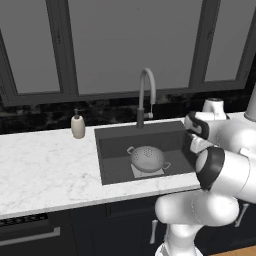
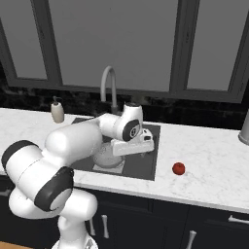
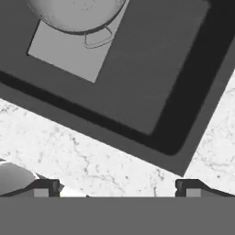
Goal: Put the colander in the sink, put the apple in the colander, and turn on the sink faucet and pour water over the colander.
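The colander [image 1: 148, 159] sits in the sink [image 1: 115, 150]; the apple [image 2: 178, 168] lies on the bench [image 2: 209, 155]; fingers [image 3: 190, 188] apart, empty

The holed metal colander [image 1: 148, 158] sits upright on the pale drain plate in the dark sink [image 1: 115, 165], the arched faucet [image 1: 145, 95] behind, the red apple [image 2: 178, 168] on the counter right of the sink.

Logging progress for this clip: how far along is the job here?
Done: the colander sits in the sink on the drain plate. In hand: nothing; the gripper is open and empty above the sink's edge. Left: the apple lies on the counter, and the faucet shows no water.
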Tool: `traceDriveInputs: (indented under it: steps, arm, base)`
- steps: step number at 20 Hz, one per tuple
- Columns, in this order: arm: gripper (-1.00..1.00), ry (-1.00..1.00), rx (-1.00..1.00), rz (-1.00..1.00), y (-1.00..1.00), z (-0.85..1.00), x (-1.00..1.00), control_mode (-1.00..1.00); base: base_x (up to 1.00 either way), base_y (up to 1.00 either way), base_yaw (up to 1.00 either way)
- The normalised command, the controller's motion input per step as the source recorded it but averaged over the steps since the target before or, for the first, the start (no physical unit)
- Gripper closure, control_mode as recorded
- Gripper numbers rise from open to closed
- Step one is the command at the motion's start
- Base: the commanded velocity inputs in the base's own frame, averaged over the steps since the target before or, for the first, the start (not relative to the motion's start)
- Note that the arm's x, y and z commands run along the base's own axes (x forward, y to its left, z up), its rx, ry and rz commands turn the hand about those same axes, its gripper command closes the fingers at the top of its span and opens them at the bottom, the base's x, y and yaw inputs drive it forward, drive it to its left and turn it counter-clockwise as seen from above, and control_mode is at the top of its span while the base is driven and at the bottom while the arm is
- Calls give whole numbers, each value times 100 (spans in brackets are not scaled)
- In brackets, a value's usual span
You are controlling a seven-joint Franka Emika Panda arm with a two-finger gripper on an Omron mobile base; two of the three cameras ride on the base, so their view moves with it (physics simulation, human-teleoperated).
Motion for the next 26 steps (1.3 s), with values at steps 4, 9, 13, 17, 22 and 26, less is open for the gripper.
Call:
traceDriveInputs:
  steps: [4, 9, 13, 17, 22, 26]
  arm:
    - [-100, 0, 2, -61, -27, 0, 0, -100]
    - [-100, -2, 0, -54, -30, -3, -7, -100]
    - [-100, -7, -1, -40, -24, -16, -20, -100]
    - [-100, -16, -8, -26, -8, -32, -40, -100]
    - [-100, -22, -7, -11, 0, -14, -41, -100]
    - [-100, -6, -3, 0, 1, 0, -33, -100]
  base:
    - [0, 0, 0]
    - [0, 0, 0]
    - [0, 0, 0]
    - [0, 0, 0]
    - [0, 0, 0]
    - [0, 0, 0]
